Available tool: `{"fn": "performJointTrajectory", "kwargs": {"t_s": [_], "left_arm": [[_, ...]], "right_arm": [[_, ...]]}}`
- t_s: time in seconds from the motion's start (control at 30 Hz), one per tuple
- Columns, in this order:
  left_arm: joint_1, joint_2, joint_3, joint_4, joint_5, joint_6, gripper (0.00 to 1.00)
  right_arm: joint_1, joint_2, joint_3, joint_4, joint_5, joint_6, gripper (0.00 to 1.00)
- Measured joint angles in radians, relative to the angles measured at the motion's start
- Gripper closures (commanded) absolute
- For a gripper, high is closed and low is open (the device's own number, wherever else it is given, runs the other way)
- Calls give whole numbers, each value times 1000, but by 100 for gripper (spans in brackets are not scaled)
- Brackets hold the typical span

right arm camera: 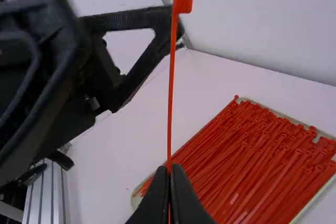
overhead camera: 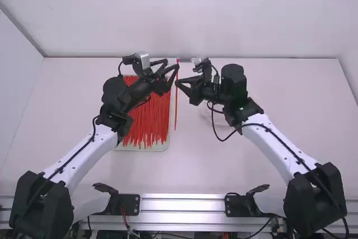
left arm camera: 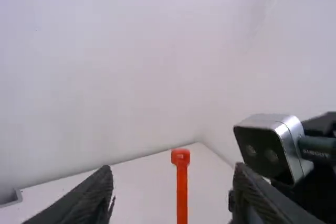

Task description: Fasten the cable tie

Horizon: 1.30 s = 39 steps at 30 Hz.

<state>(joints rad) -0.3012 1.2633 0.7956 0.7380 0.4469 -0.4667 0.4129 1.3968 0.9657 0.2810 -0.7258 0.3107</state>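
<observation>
The right gripper (right arm camera: 169, 181) is pinched shut on one red cable tie (right arm camera: 170, 87), which stands upright from its fingertips with the square head on top. Just beyond, the left gripper (left arm camera: 173, 182) is spread wide, one finger on either side of the tie near the head, not touching it. Below both lies a tray (overhead camera: 140, 147) of spare ties (overhead camera: 148, 116). The tie looks light, thin, springy and slick, so a firm grip close to the head or tail probably suits it best.
</observation>
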Motion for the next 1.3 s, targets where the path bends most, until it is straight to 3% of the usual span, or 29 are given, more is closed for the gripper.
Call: {"fn": "performJointTrajectory", "kwargs": {"t_s": [0.27,0.37,0.6,0.9,1.13,1.3], "left_arm": [[87,0,113,-121,193,68,28],[163,4,176,-143,348,79,20],[256,111,343,-120,723,92,15],[188,295,459,-111,983,91,20],[146,315,459,-51,1027,92,27],[118,315,459,-56,1011,90,41]], "right_arm": [[-112,0,0,2,-174,-30,100],[-154,0,0,25,-275,-56,100],[-204,0,0,53,-420,-129,100],[-187,0,0,90,-481,-249,100],[-168,0,0,170,-491,-276,100],[-166,0,0,180,-492,-271,100]]}}
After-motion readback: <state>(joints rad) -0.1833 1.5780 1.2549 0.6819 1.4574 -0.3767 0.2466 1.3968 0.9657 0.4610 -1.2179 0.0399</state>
